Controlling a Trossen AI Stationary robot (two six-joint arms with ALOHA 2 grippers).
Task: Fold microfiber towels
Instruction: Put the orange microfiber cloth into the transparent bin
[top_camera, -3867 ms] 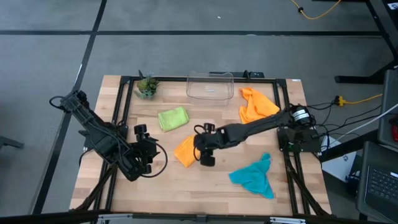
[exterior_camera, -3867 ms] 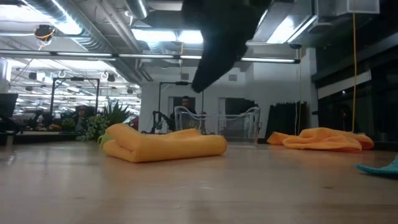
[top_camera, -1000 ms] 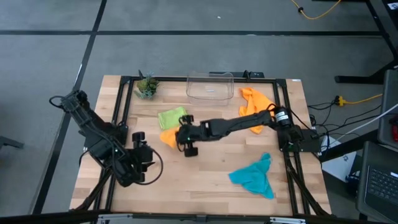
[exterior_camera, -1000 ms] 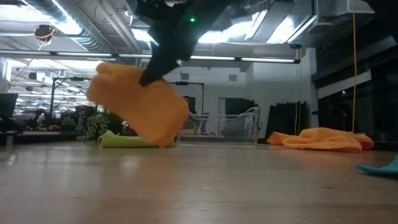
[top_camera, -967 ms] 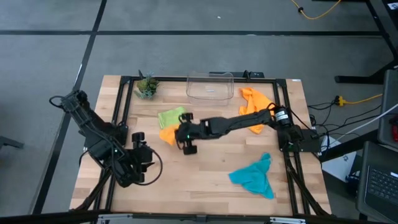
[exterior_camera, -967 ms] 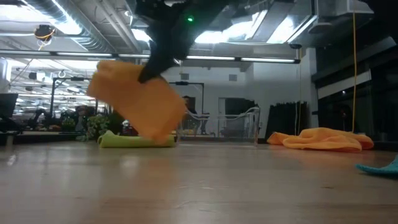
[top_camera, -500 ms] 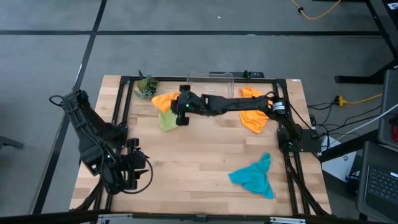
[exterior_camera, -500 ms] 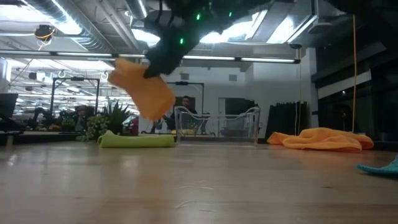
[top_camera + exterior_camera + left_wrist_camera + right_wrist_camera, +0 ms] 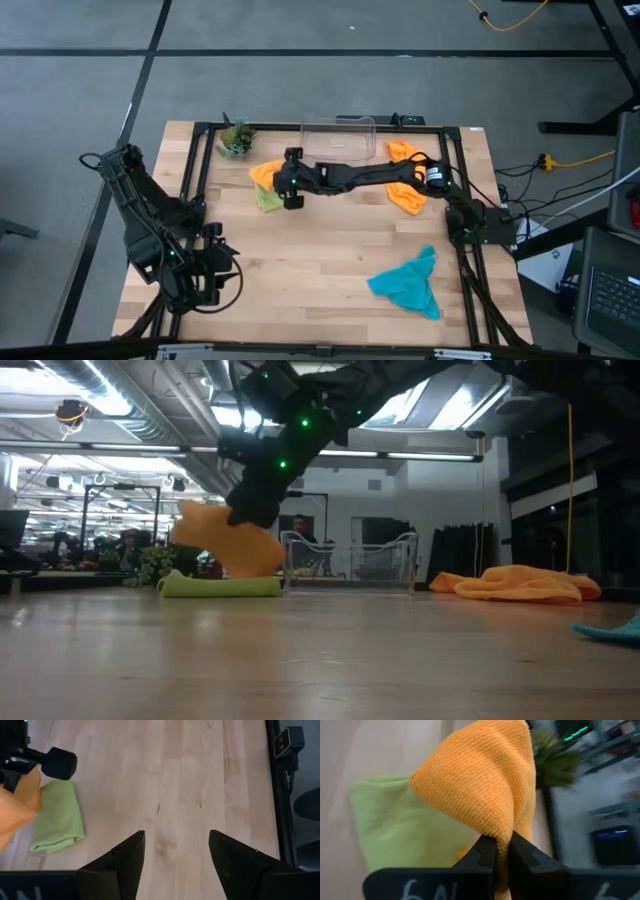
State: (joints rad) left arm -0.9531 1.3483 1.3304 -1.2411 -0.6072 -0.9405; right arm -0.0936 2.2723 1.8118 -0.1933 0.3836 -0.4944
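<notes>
orange towel [image 9: 225,540] folded, hanging lengthwise from right end effector [image 9: 240,515]

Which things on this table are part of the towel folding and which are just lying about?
Part of the job: held orange towel, green towel, second orange towel, teal towel, right gripper.

Lying about: plastic bin, potted plant.

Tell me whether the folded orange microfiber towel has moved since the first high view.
Yes. The folded orange microfiber towel, then at mid-table, now hangs from the right hand over the lime green towel, nearer the potted plant.
</notes>
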